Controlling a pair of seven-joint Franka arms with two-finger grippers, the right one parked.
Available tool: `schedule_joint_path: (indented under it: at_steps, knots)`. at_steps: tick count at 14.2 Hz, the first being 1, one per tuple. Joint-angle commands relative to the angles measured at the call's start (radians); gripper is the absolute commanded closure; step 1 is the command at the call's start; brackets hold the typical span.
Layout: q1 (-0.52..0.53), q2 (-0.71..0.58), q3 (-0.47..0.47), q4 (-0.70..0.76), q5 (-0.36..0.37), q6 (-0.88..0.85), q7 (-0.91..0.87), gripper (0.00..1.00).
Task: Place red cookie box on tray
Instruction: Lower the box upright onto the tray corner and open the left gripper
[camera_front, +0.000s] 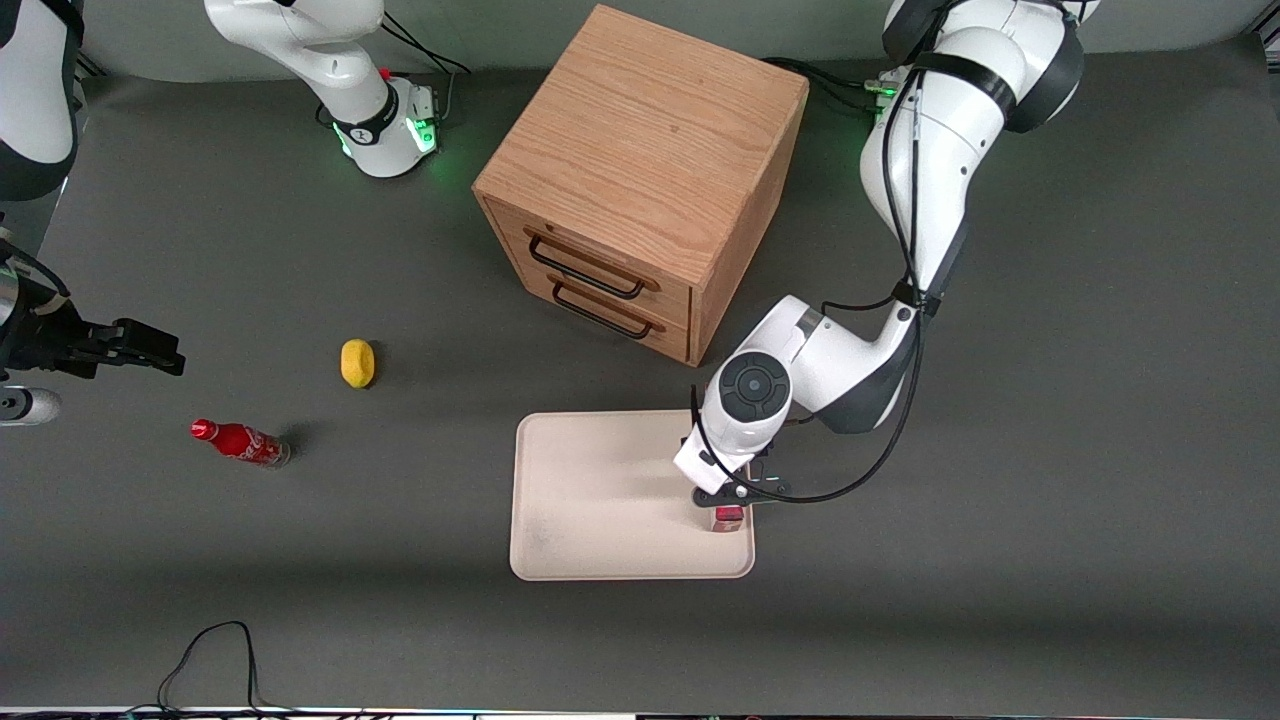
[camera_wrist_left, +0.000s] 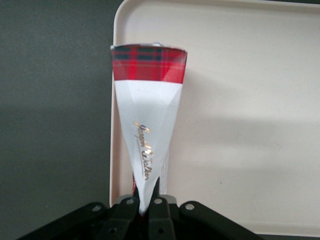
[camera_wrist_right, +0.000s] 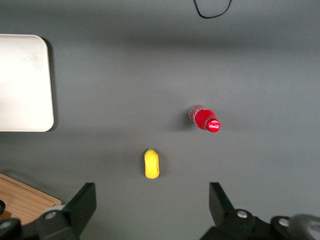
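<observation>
A: Where is the red cookie box (camera_wrist_left: 148, 105)?

B: Clamped in the end effector (camera_wrist_left: 146, 206), hanging upright over the tray (camera_front: 600, 545) near its rim.

A: Why upright?

B: Probably so its lower edge meets the tray first.

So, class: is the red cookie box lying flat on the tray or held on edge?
On edge: the gripper holds the red cookie box end-down over the tray.
</observation>
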Motion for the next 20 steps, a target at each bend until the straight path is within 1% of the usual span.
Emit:
schedule_joint_path:
  at_steps: [1, 9, 14, 19, 20]
  knots:
    - [-0.009, 0.026, 0.010, 0.034, 0.017, 0.015, 0.032, 1.00]
    - [0.010, 0.035, 0.025, 0.092, 0.009, 0.017, 0.023, 1.00]
    - [-0.004, 0.068, 0.028, 0.095, 0.012, 0.037, 0.015, 1.00]
    - [-0.015, 0.069, 0.029, 0.081, 0.020, 0.032, 0.019, 0.99]
    - [-0.016, 0.069, 0.028, 0.078, 0.031, 0.032, 0.020, 0.54]
